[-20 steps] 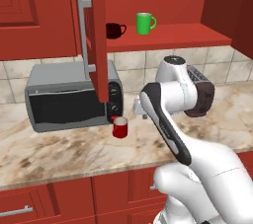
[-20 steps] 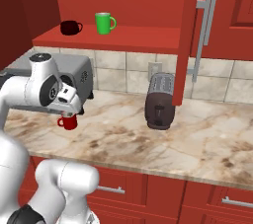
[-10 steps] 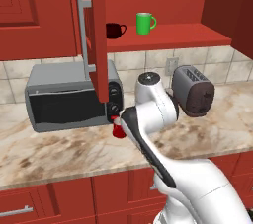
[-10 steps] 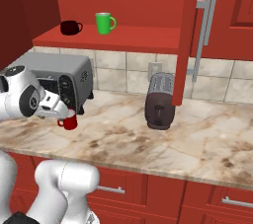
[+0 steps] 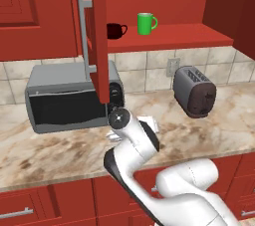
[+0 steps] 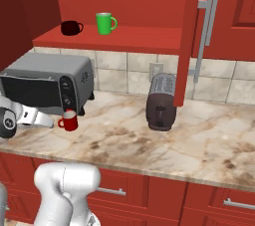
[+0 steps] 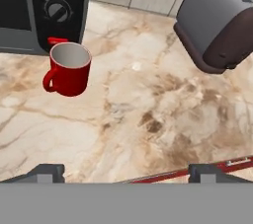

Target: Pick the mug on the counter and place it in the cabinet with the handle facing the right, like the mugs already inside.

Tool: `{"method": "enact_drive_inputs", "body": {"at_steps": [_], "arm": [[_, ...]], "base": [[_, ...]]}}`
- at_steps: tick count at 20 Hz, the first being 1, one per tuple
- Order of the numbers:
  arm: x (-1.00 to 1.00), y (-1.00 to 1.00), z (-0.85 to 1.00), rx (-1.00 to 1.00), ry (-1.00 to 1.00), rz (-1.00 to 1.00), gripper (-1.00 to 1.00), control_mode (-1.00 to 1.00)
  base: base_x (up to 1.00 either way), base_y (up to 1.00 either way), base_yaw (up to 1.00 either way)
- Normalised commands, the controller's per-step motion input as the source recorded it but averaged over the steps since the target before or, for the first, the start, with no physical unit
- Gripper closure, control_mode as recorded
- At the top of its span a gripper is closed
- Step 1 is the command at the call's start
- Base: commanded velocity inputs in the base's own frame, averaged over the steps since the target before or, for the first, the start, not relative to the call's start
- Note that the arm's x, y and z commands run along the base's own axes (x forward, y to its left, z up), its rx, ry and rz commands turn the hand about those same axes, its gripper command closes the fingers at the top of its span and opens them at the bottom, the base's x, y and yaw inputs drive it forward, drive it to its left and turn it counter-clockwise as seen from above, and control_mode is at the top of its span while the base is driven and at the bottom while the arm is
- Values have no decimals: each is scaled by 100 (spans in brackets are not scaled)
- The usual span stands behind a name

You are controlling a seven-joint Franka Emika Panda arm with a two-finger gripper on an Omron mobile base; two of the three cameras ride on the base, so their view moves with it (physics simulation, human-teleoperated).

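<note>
The small red mug (image 6: 68, 120) stands upright on the marbled counter (image 6: 199, 140), just in front of the microwave's right corner. In the hand view the mug (image 7: 69, 70) sits upper left, its pale inside showing and its handle (image 7: 48, 81) turned left. My gripper (image 6: 50, 119) hangs low, left of the mug and a short way from it. The gripper (image 7: 127, 172) is open with nothing between its fingertips (image 7: 47, 171). Above, the cabinet shelf (image 6: 124, 38) carries a green mug (image 6: 104, 23) and a dark mug (image 6: 70, 27), both handles to the right.
A grey microwave (image 6: 47, 83) stands behind the mug, and a dark toaster (image 6: 160, 101) stands further right on the counter. The open cabinet door (image 5: 97, 36) with its grey bar handle hangs over the microwave. A second red door (image 6: 191, 36) hangs right of the shelf.
The arm has swung down and to the left, bringing the hand from above the mug to counter height beside it. The mug has not moved.
</note>
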Motion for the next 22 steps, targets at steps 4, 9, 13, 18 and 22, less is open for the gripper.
{"method": "enact_drive_inputs", "body": {"at_steps": [4,9,13,18,22], "arm": [[0,45,-27,-17,-15,-4,-100,-100],[9,38,-19,-7,-12,-6,-100,-100],[22,27,-13,0,-10,-8,-100,-100],[32,25,-12,0,-11,-7,-100,-100],[40,23,-14,0,-10,-6,-100,-100]], "base": [[0,0,0],[0,0,0],[0,0,0],[0,0,0],[0,0,0]]}}
